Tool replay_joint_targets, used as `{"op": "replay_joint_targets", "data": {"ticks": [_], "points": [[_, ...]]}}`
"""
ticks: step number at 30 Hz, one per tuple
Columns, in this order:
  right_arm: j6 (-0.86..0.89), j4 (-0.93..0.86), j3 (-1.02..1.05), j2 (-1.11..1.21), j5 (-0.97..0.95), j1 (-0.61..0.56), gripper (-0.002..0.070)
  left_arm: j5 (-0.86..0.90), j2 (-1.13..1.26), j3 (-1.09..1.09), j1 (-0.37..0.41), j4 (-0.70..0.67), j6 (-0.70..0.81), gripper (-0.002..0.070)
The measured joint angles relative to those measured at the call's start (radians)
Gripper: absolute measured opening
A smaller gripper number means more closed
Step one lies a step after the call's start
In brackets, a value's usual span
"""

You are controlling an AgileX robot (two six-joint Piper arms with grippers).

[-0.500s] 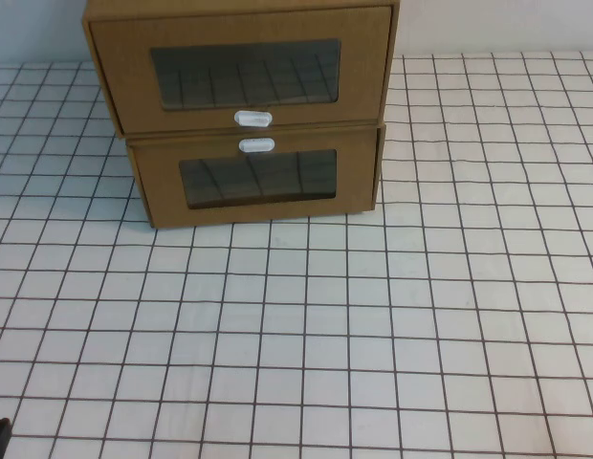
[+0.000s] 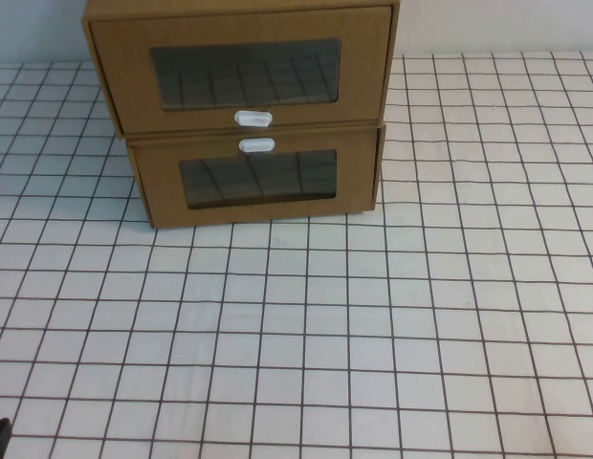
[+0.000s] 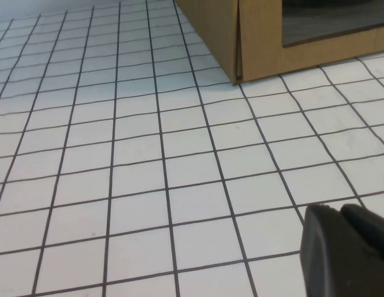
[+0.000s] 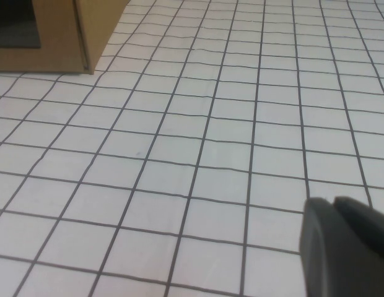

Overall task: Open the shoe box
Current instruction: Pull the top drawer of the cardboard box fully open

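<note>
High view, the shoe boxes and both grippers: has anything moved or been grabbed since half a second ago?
Nothing visibly changed. The two stacked shoe boxes stay closed, their white handles untouched. The left gripper and the right gripper remain shut and empty, low over the checked table, short of the boxes.

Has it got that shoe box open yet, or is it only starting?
Nothing looks done: the upper shoe box and lower shoe box are both closed, their white handles untouched. Nothing is in hand either: the left gripper and right gripper hover low over the checked table, short of the boxes, fingers shut and empty. All is left: reach a handle and pull that front open.
</note>
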Motion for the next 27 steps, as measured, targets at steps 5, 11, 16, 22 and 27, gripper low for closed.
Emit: {"op": "replay_joint_targets", "data": {"ticks": [5,11,16,22,27], "points": [[0.0,0.0,0.0,0.0,0.0,0.0,-0.0013,0.0,0.0,0.0,0.0,0.0,0.0,-0.0002],[0.0,0.0,0.0,0.0,0.0,0.0,-0.0013,0.0,0.0,0.0,0.0,0.0,0.0,-0.0002],[0.0,0.0,0.0,0.0,0.0,0.0,-0.0014,0.0,0.0,0.0,0.0,0.0,0.0,-0.0002],[0.0,0.0,0.0,0.0,0.0,0.0,-0.0013,0.0,0.0,0.0,0.0,0.0,0.0,-0.0002],[0.0,0.0,0.0,0.0,0.0,0.0,-0.0013,-0.02,0.0,0.0,0.0,-0.076,-0.004,-0.0002]]}}
